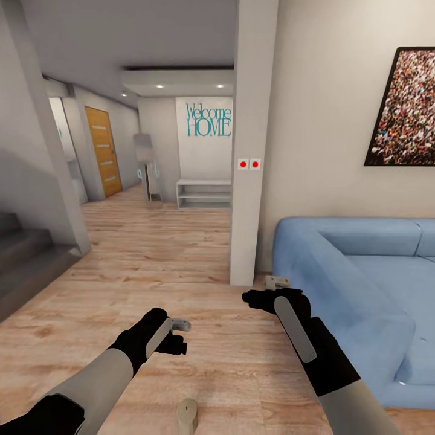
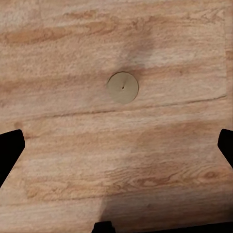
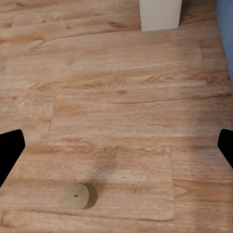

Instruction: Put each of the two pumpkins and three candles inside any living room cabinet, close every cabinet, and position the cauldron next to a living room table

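Note:
One tan candle (image 1: 187, 415) stands upright on the wood floor just in front of me, between my arms. In the left wrist view the candle (image 2: 123, 87) appears from straight above, its pale top and wick showing, ahead of my left gripper (image 2: 116, 150), which is open and empty. My right gripper (image 3: 116, 150) is open too, above bare floor, with the candle (image 3: 77, 196) off to one side. From the head camera, the left gripper (image 1: 175, 345) and right gripper (image 1: 260, 300) both hang above the floor. The pumpkins, cabinet and cauldron are out of view.
A blue sofa (image 1: 362, 284) fills the right side, close to my right arm. A white pillar (image 1: 251, 181) stands straight ahead, its base (image 3: 160, 14) near the right gripper. Grey stairs (image 1: 24, 254) rise at the left. A hallway with a white shelf (image 1: 204, 193) runs ahead.

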`<state>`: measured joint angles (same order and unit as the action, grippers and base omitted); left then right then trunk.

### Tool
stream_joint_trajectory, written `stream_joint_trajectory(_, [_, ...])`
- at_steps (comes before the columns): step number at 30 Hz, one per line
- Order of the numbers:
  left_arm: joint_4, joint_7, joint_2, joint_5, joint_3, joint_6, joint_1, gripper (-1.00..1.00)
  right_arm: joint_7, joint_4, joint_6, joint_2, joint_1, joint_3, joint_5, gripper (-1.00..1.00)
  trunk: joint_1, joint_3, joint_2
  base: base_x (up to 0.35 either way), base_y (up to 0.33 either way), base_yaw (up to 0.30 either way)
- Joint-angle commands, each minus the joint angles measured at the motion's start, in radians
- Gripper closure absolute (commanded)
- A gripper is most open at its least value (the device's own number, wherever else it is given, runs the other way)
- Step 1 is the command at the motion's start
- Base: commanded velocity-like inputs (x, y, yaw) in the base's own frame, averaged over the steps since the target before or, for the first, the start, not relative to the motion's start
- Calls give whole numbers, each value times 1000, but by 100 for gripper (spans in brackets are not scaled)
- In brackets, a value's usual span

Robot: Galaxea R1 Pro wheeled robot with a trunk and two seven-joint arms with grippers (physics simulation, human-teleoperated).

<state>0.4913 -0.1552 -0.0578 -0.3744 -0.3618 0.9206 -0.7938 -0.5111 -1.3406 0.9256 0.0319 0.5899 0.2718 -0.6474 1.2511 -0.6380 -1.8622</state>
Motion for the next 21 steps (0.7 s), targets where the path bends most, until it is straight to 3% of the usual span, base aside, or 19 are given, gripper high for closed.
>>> stream_joint_trajectory(1, [1, -8, 1, -11, -6, 3, -1, -100, -10, -1, 2, 0, 1, 1, -10, -100, 4, -4, -8, 0, 0, 0])
stream_joint_trajectory(21, [1, -10, 1, -11, -6, 3, -1, -100, -10, -2, 4, 2, 1, -5, -14, -100, 81, -67, -148, 0, 0, 0])
